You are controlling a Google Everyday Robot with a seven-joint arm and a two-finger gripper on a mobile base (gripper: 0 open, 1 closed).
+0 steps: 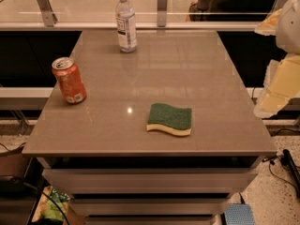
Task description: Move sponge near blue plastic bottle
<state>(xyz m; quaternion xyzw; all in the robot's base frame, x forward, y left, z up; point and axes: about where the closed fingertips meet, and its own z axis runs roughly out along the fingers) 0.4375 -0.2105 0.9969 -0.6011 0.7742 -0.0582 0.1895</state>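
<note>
1. Drawer fronts (150,178) at 6 o'clock, under the table (197,69) top; not part of the task.
2. Sponge (169,119) lies flat near the front edge, about 5 o'clock from table centre. Green scour side is up, yellow foam shows along the near side, outline is wavy. Free all round, so probably an easy top-down grab.
3. Blue plastic bottle (126,22) stands upright at 12 o'clock by the far edge, well apart from the sponge.
4. Orange can (69,81) stands upright at 9 o'clock, off the sponge-to-bottle line.
5. Gripper (280,81) hangs at 3 o'clock beyond the right edge, not touching the sponge; it is open.
</note>
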